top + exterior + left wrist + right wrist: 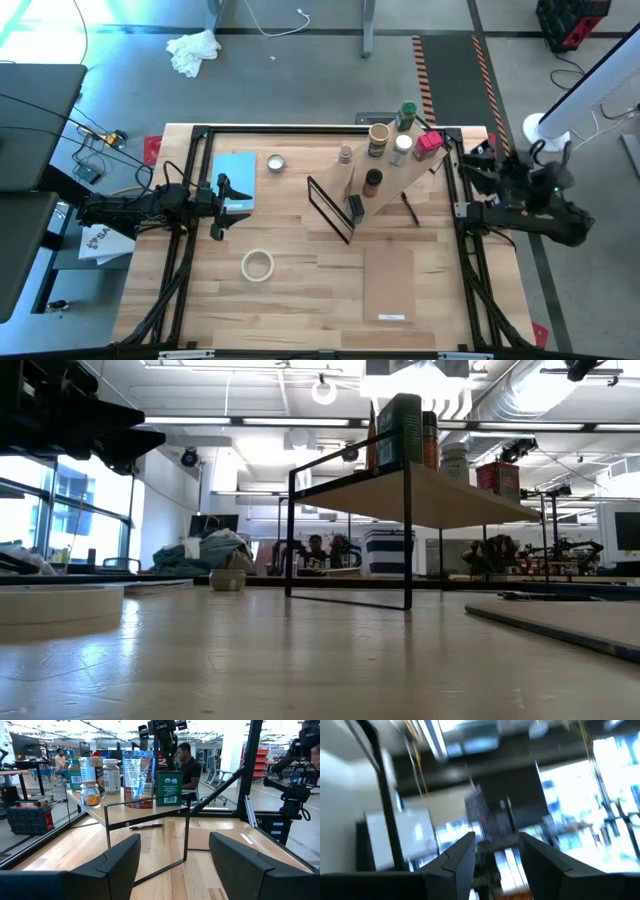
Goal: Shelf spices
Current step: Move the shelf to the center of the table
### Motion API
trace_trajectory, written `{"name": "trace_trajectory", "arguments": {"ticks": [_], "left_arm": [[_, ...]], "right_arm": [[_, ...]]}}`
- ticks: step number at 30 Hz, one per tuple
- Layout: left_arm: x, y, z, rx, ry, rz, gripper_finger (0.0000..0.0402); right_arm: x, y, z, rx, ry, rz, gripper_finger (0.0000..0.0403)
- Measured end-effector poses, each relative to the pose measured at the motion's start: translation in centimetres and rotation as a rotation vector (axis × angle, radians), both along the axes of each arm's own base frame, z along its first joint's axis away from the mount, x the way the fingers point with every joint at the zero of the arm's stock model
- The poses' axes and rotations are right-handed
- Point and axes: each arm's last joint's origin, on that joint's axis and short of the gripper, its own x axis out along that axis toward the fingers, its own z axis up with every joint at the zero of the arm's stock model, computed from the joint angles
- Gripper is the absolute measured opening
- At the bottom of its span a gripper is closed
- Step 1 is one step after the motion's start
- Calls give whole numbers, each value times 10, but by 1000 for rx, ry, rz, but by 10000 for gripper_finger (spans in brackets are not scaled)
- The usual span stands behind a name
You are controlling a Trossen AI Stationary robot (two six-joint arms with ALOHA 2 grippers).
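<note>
The shelf (385, 185) stands aslant in the far middle of the table (300, 310), its pale plank top carried on thin black wire end frames. Most of the spices sit on it: a green-topped jar (407, 113), a tan-topped jar (378, 138), a white-topped jar (402, 146), a red tin (428, 142), a pinkish-topped jar (345, 155), a dark brown-topped jar (372, 181) and a dark box (355, 207) at the near end. One small silver tin (275, 163) remains on the table, just beside a light-blue pad (236, 180) and well apart from the shelf.

Nearer the front lie a white tape ring (258, 265) and a thin flat board (390, 283).

The left gripper (222, 196) hangs over the near edge of the blue pad, its fingers (117, 862) parted and holding nothing, pointed toward the shelf. The right gripper (496, 851) is drawn back at the table's right edge and tilted up toward the ceiling, fingers partly open and empty.

In the room beyond the table, a person (187, 766) sits at a desk.
</note>
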Motion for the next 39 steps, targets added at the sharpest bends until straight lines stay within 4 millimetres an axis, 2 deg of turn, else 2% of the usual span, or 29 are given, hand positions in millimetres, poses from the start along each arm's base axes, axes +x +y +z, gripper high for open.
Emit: {"name": "trace_trajectory", "arguments": {"ticks": [6,8,16,21,27,30,32,35,37,39], "left_arm": [[0,0,0,0,0,0,234],[0,0,0,0,0,0,234],[0,0,0,0,0,0,234],[0,0,0,0,0,0,234],[0,0,0,6,-1,10,234],[0,0,2,-60,-24,11,234],[-1,1,9,-169,-100,10,234],[-7,4,29,-335,-336,44,234],[-14,6,43,-387,-496,88,234],[-18,8,52,-429,-573,148,234]], "right_arm": [[14,4,27,-55,196,201,146],[22,3,37,-38,228,211,146],[45,-6,72,46,314,40,146],[55,-13,91,179,323,-92,146],[66,-17,107,300,304,-140,146],[68,-18,115,360,270,-158,146],[68,-19,120,370,256,-172,146],[68,-19,128,374,226,-199,146],[68,-20,133,377,210,-220,146],[69,-21,137,380,201,-238,146]]}}
